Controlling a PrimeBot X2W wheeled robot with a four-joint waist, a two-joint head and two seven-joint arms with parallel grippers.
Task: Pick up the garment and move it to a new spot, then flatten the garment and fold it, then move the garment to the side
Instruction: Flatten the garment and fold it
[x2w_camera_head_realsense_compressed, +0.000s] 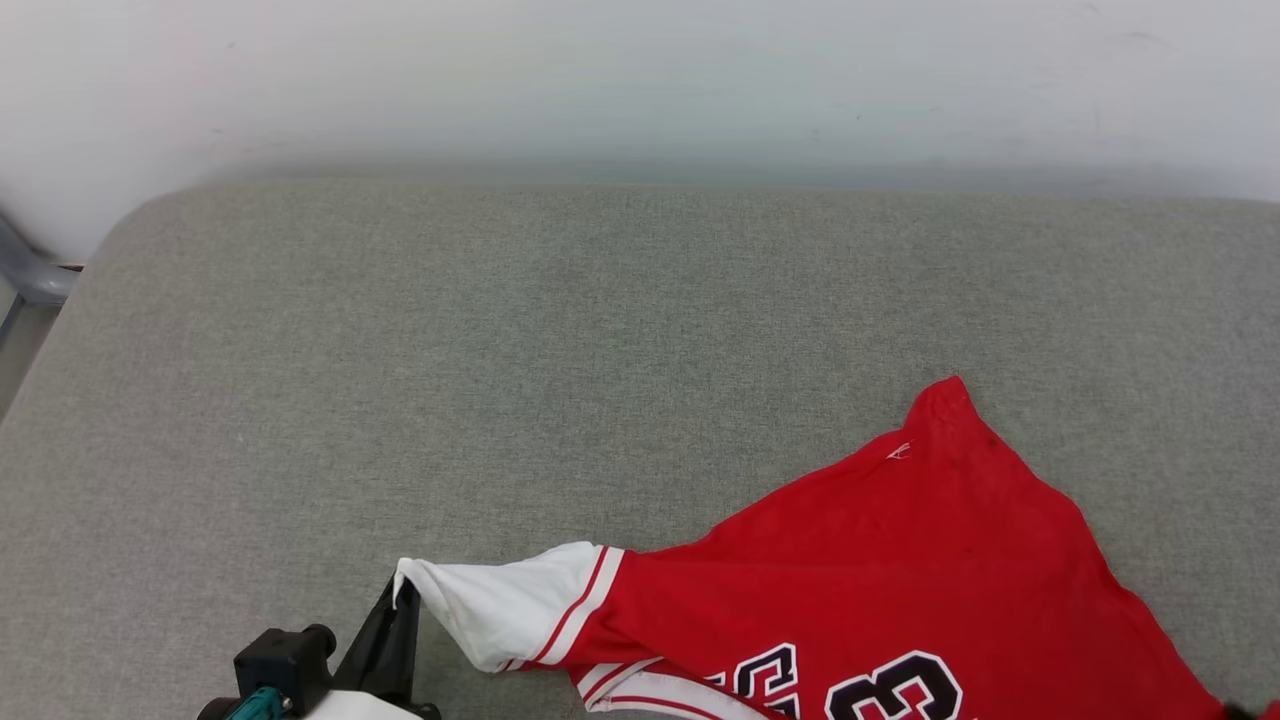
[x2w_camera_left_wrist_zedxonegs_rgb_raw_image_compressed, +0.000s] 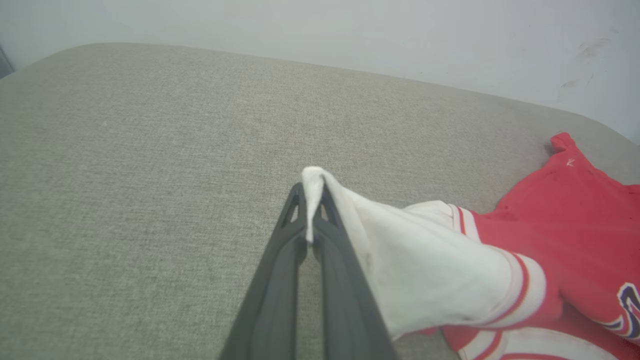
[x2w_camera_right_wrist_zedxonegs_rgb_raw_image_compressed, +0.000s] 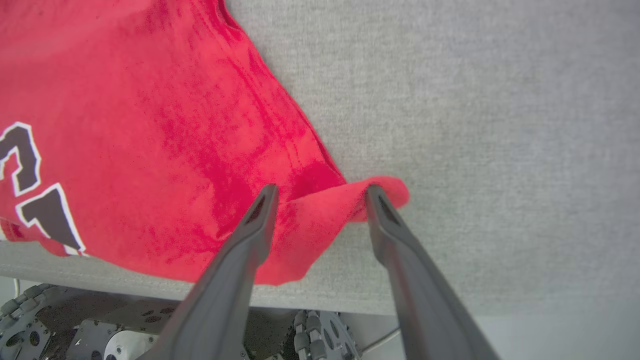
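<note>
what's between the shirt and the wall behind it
Just bare grey cushion; the head view shows that stretch between the shirt and the wall.

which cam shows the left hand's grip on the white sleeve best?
Left wrist view: the left hand is shut on the white sleeve tip, close and unobstructed. The head view has the same pinch small at its bottom edge. The right wrist view shows the open right hand straddling a red fold of the garment.

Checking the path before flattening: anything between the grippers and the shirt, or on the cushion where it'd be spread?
Nothing visible. The left gripper pinches the white sleeve of the garment; the right gripper is open with a red corner between its fingers. The grey padded surface beyond shows no obstacle.
</note>
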